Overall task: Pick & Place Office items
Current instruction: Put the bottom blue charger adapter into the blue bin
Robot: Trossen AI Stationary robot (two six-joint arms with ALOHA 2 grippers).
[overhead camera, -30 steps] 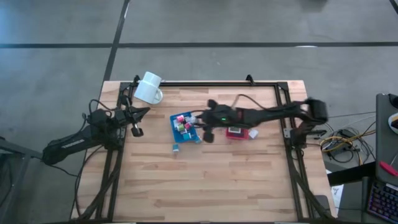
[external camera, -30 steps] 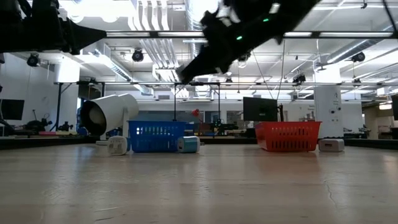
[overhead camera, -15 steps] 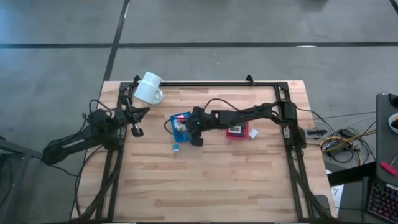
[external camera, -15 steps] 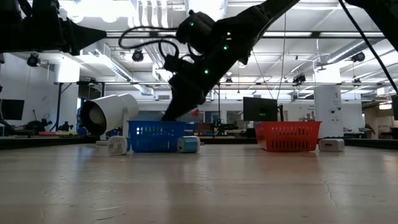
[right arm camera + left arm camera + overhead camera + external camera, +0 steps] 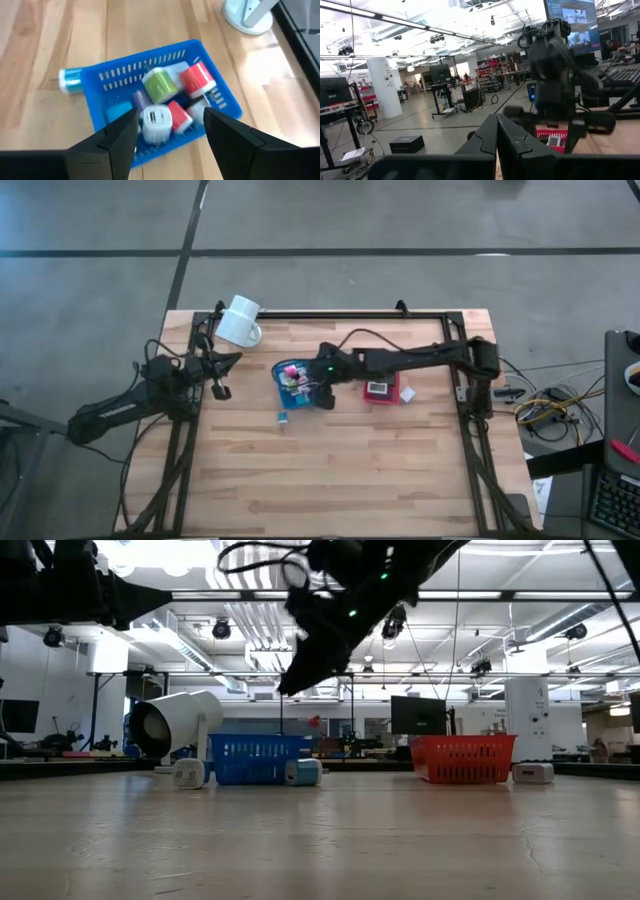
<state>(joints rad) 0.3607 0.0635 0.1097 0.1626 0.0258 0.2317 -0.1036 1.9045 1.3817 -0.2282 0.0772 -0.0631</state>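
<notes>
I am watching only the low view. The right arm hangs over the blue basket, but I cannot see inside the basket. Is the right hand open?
Observer: Yes. The right wrist view shows the right hand open, with nothing between its fingers.
Operator: What lies in the basket?
Observer: The blue basket holds several blocks, among them a green block, a red block and a white block.
Operator: Where is the left arm?
Observer: In the high view it is at the table's left edge, near the white mug. The left hand is shut.
</notes>
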